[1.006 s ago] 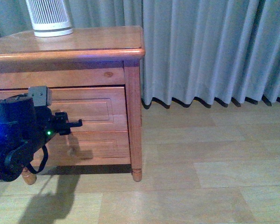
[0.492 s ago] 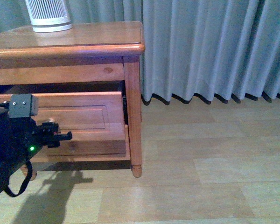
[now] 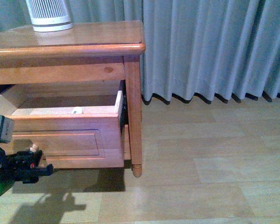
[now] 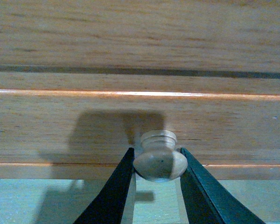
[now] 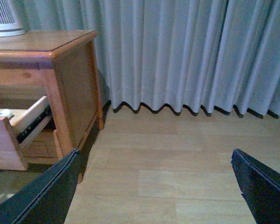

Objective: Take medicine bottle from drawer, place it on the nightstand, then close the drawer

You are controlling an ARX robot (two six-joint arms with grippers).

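My left tool is clamped on the round wooden knob of the drawer. In the left wrist view the two dark fingers press on the knob from both sides, and the knob sits between them against the orange-brown front panel.

The drawer stands far out of the nightstand, so its pale interior is open to see from above. The medicine bottle is inside the drawer, a small white piece close behind the front wall, about in the middle of the width. Only its top part shows over the edge of the wall, so I cannot tell if it stands or lies.

On the top surface of the nightstand stands a white ribbed canister, at the back left side.

My right tool is well apart from the nightstand, above the pale wooden floor, and its fingers are wide apart with nothing between them. Behind the nightstand hangs a grey curtain that reaches down to the floor.
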